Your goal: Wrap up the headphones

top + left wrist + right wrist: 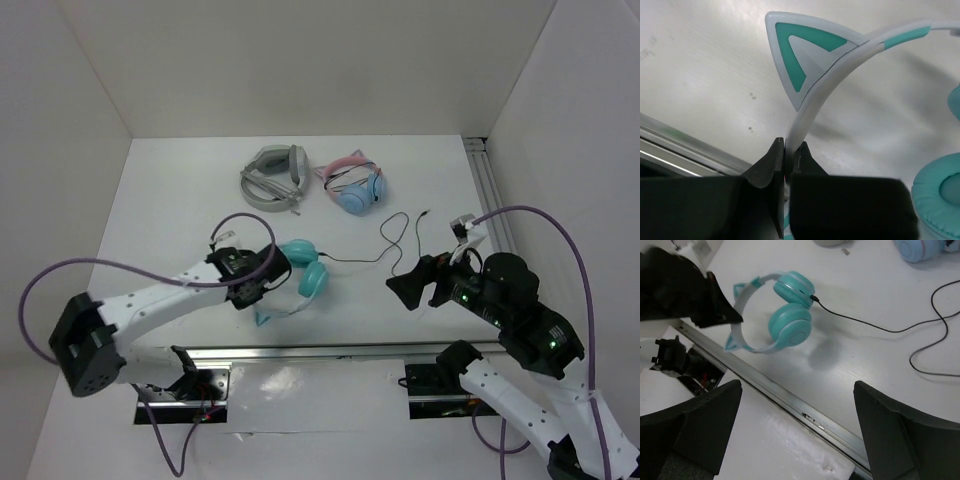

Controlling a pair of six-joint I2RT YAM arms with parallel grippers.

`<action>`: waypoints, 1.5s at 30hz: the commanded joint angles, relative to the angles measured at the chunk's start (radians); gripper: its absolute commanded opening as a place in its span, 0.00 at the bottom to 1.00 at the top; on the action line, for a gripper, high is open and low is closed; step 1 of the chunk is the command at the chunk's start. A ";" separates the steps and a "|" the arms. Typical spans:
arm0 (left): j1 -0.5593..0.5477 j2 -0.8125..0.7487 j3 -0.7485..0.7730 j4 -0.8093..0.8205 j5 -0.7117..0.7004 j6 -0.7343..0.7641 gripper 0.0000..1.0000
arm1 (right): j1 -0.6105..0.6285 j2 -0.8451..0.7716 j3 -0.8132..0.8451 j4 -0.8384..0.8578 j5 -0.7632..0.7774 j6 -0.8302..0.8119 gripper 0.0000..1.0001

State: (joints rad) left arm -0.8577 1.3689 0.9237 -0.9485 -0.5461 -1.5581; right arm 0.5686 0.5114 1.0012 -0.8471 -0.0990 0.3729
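Observation:
The teal headphones (305, 270) are held up off the table near the table's front, ear cups stacked, with a pale headband carrying two cat ears. My left gripper (262, 290) is shut on the headband (810, 110), just below one cat ear (795, 50); an ear cup (940, 195) sits to the right. The thin black cable (395, 240) runs from the cups to the right and lies loose in loops on the table. My right gripper (405, 292) is open and empty, hovering right of the headphones (790, 322) and near the cable (865, 322). The left gripper (725, 310) also shows there.
Grey headphones (272, 175) and pink-banded cat-ear headphones (355, 185) lie at the back centre. An aluminium rail (330, 350) runs along the front edge and another (490, 190) along the right side. White walls enclose the table.

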 commanded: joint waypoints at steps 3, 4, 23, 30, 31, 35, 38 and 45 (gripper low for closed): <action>0.009 -0.215 0.324 -0.257 -0.188 0.360 0.00 | -0.013 0.008 -0.153 0.279 -0.171 -0.005 1.00; 0.019 -0.215 0.411 -0.354 -0.207 0.386 0.00 | -0.013 0.057 -0.192 0.346 -0.215 -0.005 1.00; 0.353 -0.267 0.906 -0.418 -0.017 0.929 0.00 | 0.414 0.555 -0.194 0.959 -0.007 -0.308 0.93; 0.382 -0.298 0.928 -0.418 0.015 0.958 0.00 | 0.544 0.670 -0.220 1.100 0.396 -0.377 0.87; 0.382 -0.298 0.928 -0.418 0.024 0.958 0.00 | 0.544 0.670 -0.220 1.114 0.419 -0.377 0.87; 0.382 -0.310 0.928 -0.418 0.014 0.958 0.00 | 0.544 0.612 -0.248 1.123 0.325 -0.387 0.86; 0.382 -0.310 0.928 -0.418 0.014 0.958 0.00 | 0.563 0.553 -0.257 1.096 0.242 -0.387 0.80; 0.391 -0.301 0.937 -0.418 0.014 0.958 0.00 | 0.589 0.517 -0.168 0.882 0.053 -0.373 0.81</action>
State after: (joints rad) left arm -0.4725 1.0756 1.8141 -1.4139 -0.5404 -0.5980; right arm 1.1374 1.0500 0.7818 0.1093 0.0280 0.0002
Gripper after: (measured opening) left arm 0.113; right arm 0.805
